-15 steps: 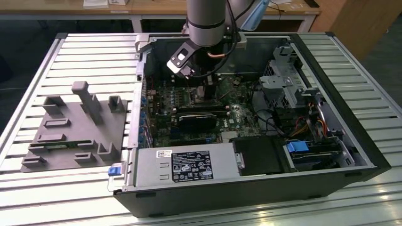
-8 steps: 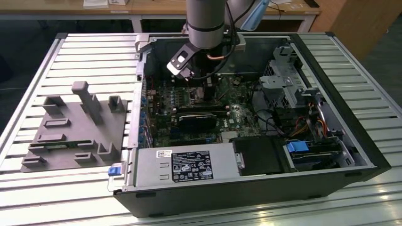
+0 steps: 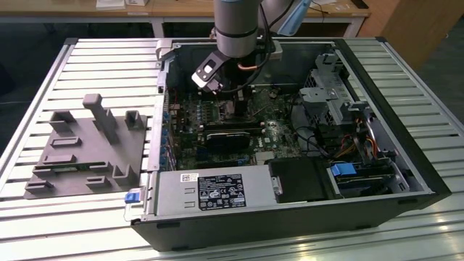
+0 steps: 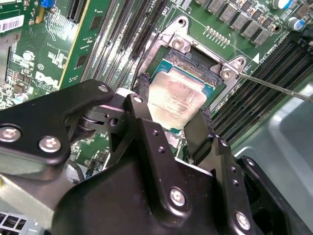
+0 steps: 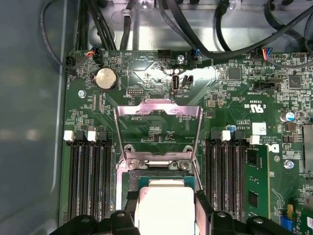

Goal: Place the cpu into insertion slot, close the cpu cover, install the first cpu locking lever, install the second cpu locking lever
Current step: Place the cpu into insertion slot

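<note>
The cpu, a pale silver square chip, sits between my two black fingers, which press its opposite edges. My gripper is shut on it, low over the insertion slot, whose silver rim and dark centre show around the chip. In the first wrist view the cpu is at the socket's near side. The cpu cover, a thin silver frame with a square window, stands flipped open beyond the socket. A thin metal lever juts out beside the socket. In the exterior view the arm reaches down into the open case.
Memory slots flank the socket on both sides. Black cables run along the case wall. The grey power supply, a black finned block and a drive cage fill the case. A grey fixture lies on the table.
</note>
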Available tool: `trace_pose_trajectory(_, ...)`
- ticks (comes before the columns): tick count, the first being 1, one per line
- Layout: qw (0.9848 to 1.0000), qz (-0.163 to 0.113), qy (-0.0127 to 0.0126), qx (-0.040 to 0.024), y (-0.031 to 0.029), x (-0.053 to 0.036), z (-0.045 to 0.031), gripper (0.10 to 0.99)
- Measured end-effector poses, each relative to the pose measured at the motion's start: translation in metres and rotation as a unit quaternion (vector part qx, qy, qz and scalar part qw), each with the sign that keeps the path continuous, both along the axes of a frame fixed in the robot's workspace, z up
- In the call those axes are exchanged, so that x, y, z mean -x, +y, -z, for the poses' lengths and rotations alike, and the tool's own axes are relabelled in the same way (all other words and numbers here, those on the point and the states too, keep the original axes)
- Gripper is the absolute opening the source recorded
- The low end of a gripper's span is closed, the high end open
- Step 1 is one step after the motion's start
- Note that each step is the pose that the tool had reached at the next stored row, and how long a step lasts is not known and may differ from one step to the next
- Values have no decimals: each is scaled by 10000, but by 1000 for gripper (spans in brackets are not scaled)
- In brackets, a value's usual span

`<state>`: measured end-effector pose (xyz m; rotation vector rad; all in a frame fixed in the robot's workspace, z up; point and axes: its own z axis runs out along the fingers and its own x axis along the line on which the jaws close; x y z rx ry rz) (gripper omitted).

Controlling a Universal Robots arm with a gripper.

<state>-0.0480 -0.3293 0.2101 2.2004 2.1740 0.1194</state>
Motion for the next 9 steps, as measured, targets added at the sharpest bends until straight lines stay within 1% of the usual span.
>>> trace_pose_trajectory(3,10000,0,0,-3,1,2,27,537)
trace_pose_trajectory(9,10000,-21,0,-35,7,2,73,537)
